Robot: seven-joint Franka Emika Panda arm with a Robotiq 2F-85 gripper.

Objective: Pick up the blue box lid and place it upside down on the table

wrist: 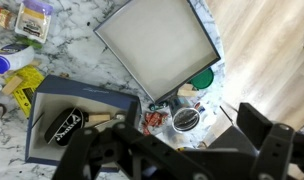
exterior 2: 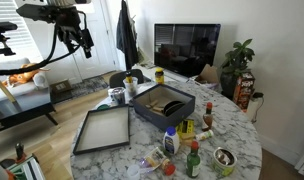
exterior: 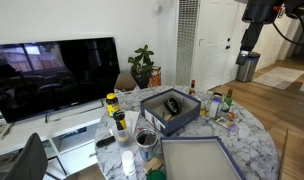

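The lid [wrist: 157, 45] lies pale inside up on the table [wrist: 77, 55], just beside the box [wrist: 52, 125]. Your gripper [wrist: 177, 150] hangs high above, jaws spread and empty. In the wrist view the lid sits far of the jaws, its edges askew to the finger line, so the placing looks done.
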